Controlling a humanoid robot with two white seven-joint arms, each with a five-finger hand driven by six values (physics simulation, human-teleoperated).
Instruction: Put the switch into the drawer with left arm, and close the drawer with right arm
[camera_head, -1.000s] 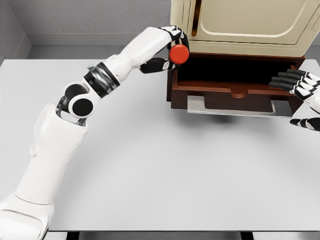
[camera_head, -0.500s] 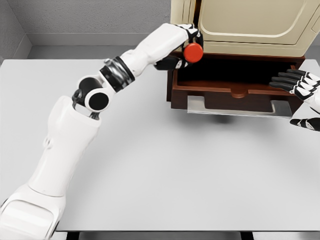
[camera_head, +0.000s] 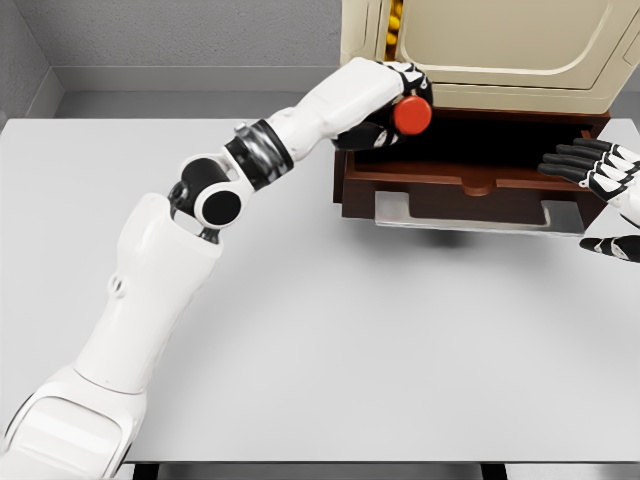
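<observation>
Left hand (camera_head: 392, 100) grips the red switch (camera_head: 412, 117) above the open drawer's (camera_head: 460, 180) 10 o'clock corner; right hand (camera_head: 600, 178), fingers loosely extended, empty, waits at the drawer's 3 o'clock side over the tabletop (camera_head: 330, 340)

single head view, looking steeply down, table (camera_head: 320, 330) near, drawer (camera_head: 470, 175) beyond

The switch (camera_head: 412, 116) is bright red. The drawer (camera_head: 460, 180) is dark reddish-brown under a cream cabinet (camera_head: 490, 45). The table (camera_head: 330, 340) is pale grey.
</observation>
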